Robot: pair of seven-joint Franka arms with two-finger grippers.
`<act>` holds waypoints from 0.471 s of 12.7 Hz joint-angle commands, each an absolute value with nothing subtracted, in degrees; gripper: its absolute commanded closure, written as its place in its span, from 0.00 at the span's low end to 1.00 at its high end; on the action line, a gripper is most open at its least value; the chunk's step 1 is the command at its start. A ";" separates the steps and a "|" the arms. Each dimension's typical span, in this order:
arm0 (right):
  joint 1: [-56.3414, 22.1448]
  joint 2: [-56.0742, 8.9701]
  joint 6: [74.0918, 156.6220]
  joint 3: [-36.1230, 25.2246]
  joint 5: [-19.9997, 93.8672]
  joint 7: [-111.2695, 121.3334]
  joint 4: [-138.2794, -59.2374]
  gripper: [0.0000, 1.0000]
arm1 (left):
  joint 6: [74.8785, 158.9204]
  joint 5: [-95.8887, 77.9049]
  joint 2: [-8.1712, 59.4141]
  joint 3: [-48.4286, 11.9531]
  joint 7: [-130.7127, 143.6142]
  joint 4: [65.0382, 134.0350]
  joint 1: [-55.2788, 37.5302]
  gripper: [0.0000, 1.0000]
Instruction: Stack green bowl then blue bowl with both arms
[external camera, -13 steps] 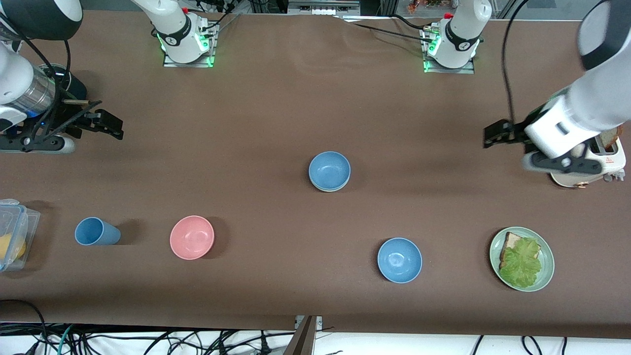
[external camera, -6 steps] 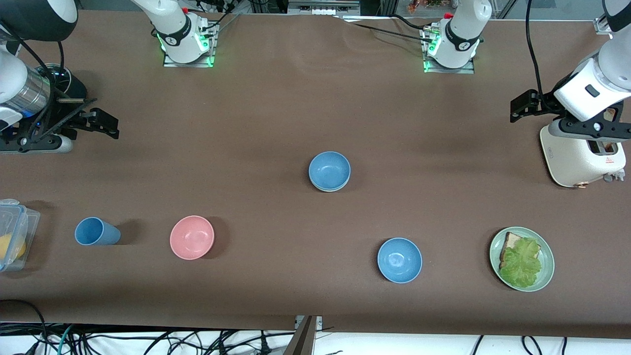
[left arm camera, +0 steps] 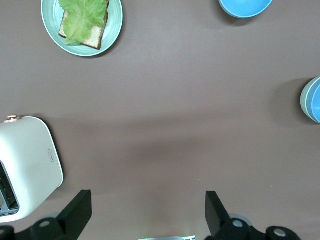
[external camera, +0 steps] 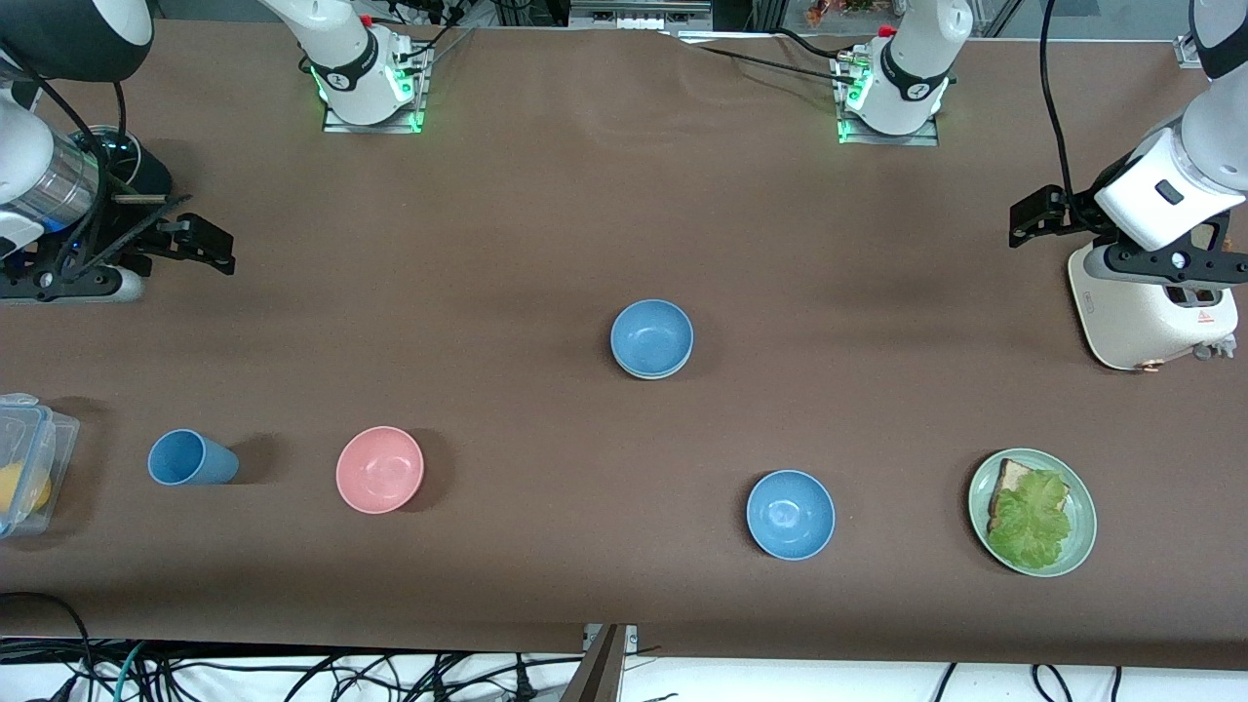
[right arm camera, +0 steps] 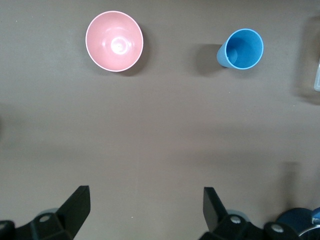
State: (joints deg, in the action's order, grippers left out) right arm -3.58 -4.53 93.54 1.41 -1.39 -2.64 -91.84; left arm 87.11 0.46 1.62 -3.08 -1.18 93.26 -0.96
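The muted blue bowl [external camera: 651, 334] sits nested in the pale green bowl [external camera: 655, 375] at the middle of the table; only the green rim shows under it. In the left wrist view the blue bowl [left arm camera: 315, 102] and the green rim [left arm camera: 303, 99] show at the frame's edge. My left gripper [external camera: 1032, 216] is open and empty over bare table beside the toaster; the left wrist view [left arm camera: 148, 200] shows its jaws wide apart. My right gripper [external camera: 210, 246] is open and empty over the table at the right arm's end, jaws wide apart in the right wrist view [right arm camera: 145, 197].
A glossier sky-blue bowl [external camera: 791, 514] and a green plate with toast and lettuce [external camera: 1080, 546] lie nearer the camera. A pink bowl [external camera: 379, 469], a blue cup [external camera: 190, 458] and a clear container [external camera: 24, 463] lie toward the right arm's end. A white toaster [external camera: 1150, 312] stands under the left wrist.
The left arm has swung away from the toaster's camera-side toward its own base and the table's end. The right gripper shifted slightly. The bowls have not moved.
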 commanded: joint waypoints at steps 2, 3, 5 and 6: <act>-3.16 -4.13 92.64 1.58 -1.93 -1.76 -91.41 0.00 | 86.84 1.67 2.20 -3.60 -0.97 92.02 -0.79 0.00; -3.16 -4.22 92.81 1.58 -1.85 -1.76 -91.41 0.00 | 86.84 1.67 2.20 -3.60 -0.88 92.02 -0.79 0.00; -3.16 -4.13 92.72 1.58 -1.93 -1.93 -91.41 0.00 | 86.75 1.50 2.20 -3.60 -0.88 91.93 -0.79 0.00; -3.25 -4.13 92.72 1.67 -1.93 -1.93 -91.41 0.00 | 86.66 1.49 2.20 -3.69 -0.88 91.93 -0.79 0.00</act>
